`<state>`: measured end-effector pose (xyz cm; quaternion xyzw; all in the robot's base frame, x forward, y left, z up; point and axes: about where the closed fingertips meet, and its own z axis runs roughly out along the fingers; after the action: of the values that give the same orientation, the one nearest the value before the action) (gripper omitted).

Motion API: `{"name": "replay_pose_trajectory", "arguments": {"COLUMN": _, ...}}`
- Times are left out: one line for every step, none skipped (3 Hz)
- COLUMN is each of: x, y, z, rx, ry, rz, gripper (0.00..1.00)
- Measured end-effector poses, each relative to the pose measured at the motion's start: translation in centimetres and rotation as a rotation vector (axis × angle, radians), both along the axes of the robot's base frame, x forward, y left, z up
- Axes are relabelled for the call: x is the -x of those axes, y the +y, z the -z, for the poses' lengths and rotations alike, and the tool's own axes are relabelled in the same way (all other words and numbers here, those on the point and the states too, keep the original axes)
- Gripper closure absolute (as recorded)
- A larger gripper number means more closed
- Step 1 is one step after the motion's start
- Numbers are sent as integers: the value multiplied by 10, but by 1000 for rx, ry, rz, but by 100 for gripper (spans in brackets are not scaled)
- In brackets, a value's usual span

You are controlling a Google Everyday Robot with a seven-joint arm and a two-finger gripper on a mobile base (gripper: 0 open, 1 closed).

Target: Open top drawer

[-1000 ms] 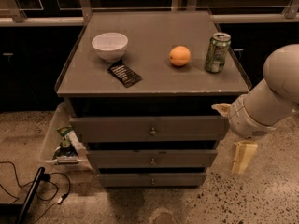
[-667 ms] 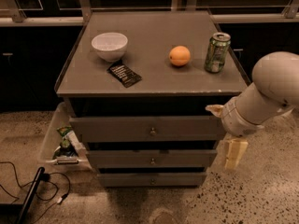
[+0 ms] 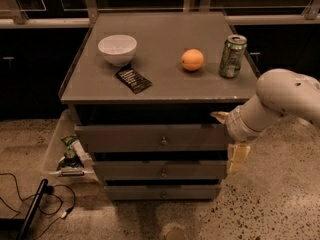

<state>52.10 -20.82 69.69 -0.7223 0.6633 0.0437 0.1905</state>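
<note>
While only one camera view is on hand, it looks down from the front on a grey cabinet with three drawers. The top drawer sits directly under the cabinet's slab, widest of the three, and its flat front faces the camera with a small round knob at centre. None of its interior shows. Below it come the narrower middle drawer and the slim bottom drawer.

The gripper is at the right end of the top drawer, carried by a pale arm that enters from the right. Its pincer is released: one cream finger points left near the drawer's upper right corner, the other hangs down beside the middle drawer's right end, and nothing is held between them. Whether either finger touches the wood cannot be told. The gripper is well apart from the knob.

On the slab stand a white bowl, a dark packet just in front of it, an orange and a green can. A clear bin rests on the speckled floor left of the cabinet, with cables nearby.
</note>
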Motion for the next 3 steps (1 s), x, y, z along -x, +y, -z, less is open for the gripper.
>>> {"name": "replay_pose_trajectory", "arguments": {"x": -22, "y": 4, "z": 13, "rx": -30, "ry": -42, "rz": -40, "gripper": 0}}
{"name": "replay_pose_trajectory", "arguments": {"x": -40, "y": 8, "z": 23, "rx": -80, "ry": -75, "rz": -69, "gripper": 0}}
{"name": "replay_pose_trajectory", "arguments": {"x": -51, "y": 11, "z": 35, "rx": -123, "ry": -86, "rz": -83, "gripper": 0}}
